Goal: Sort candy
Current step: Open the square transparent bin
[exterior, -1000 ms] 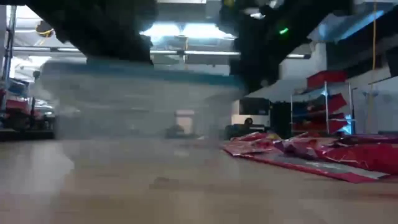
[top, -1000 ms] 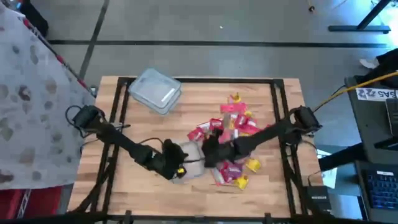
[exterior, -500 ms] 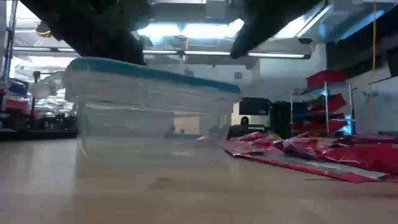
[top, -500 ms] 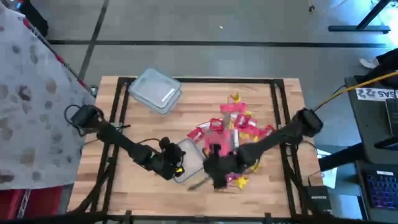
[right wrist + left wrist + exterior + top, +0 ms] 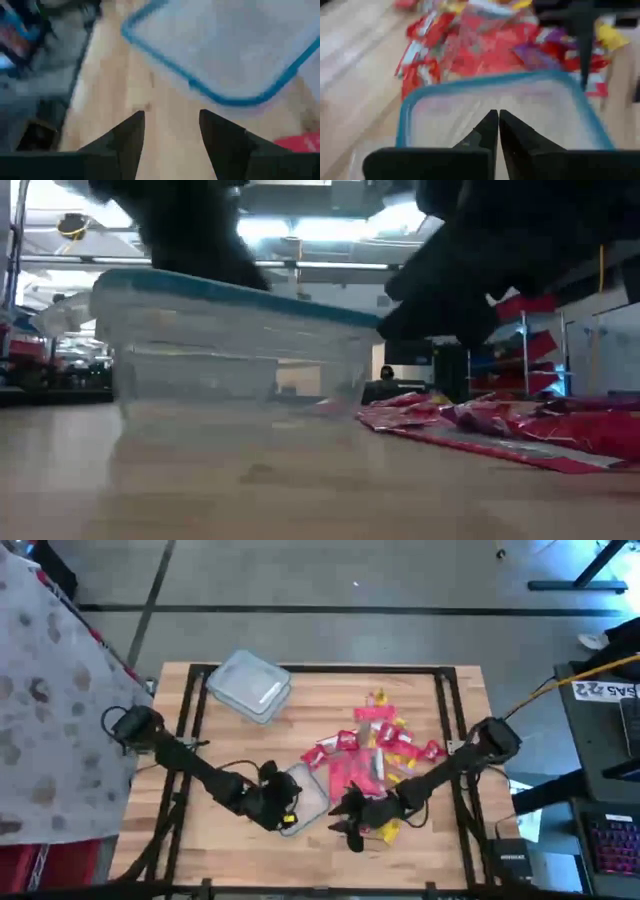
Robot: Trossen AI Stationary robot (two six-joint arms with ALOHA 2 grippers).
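A clear tub with a teal-rimmed lid stands on the wooden table, left of the candy pile. The candy is a heap of flat red and pink packets with some purple and yellow pieces. My left gripper is shut at the tub's left side, over its lid. My right gripper is open and empty near the table's near edge. It hangs above bare wood and points at the tub. My left gripper has its shut fingertips over the lid, near the lid's left edge. It comes slanting down from the table's left. In the low view the dark arm reaches down to the lid's top. Whether the tips press on the lid, I cannot tell.
A second clear tub sits near the far left corner. Black frame rails run along the table's left and right sides. A patterned cloth hangs left of the table. Bare wood lies along the near edge.
My right gripper has drawn back from the tub and the candy pile toward the table's near edge. In the low view the tub was blurred in motion a second ago. It now stands still on the table, shifted slightly.
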